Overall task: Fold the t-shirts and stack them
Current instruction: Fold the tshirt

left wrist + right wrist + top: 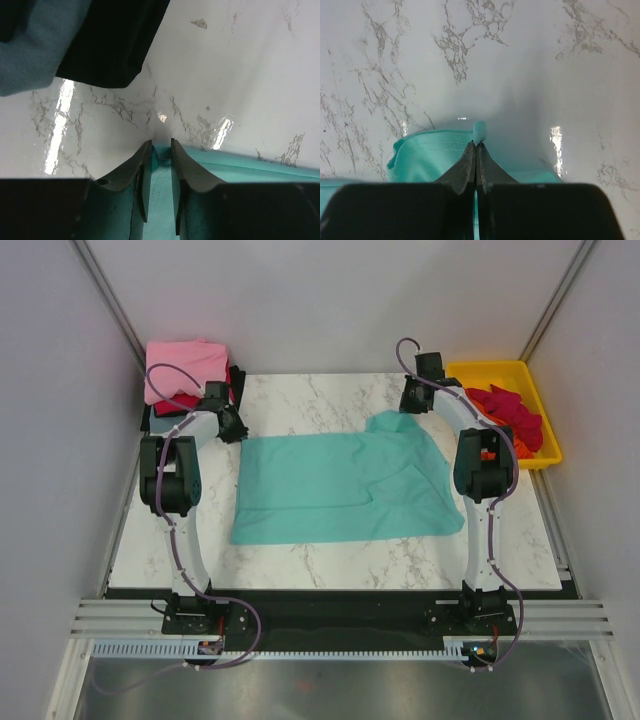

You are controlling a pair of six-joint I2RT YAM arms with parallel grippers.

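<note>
Right fingers (476,152) are pressed tight together, pinching a small nub of the teal t-shirt (432,155) at its rolled edge. In the top view the right arm (480,465) rises up the frame with a bent elbow, its wrist turned in to the shirt's upper right corner. The left arm (170,475) mirrors it, its wrist angled toward the shirt's upper left corner. The left fingers (145,157) stand a narrow gap apart with their tips low at the surface (240,75). Teal hem shows in that gap, but I cannot tell whether they grip it. The shirt lies spread across the middle of the surface, mostly flat, its right part creased and raised toward the pinch. Its cloth is soft and matte, while the surface is glossy white with grey marble veins and bright glare. Both pairs of fingers are dark and taper to wedges. At the upper left of the top view sits a stack with a pink shirt (185,362) over a crimson shirt (185,398), with a black shirt (110,40) and a grey-blue shirt (30,50) lower in it. At the upper right a yellow tray (500,368) holds crumpled red shirts (515,412) and an orange shirt (522,447).
</note>
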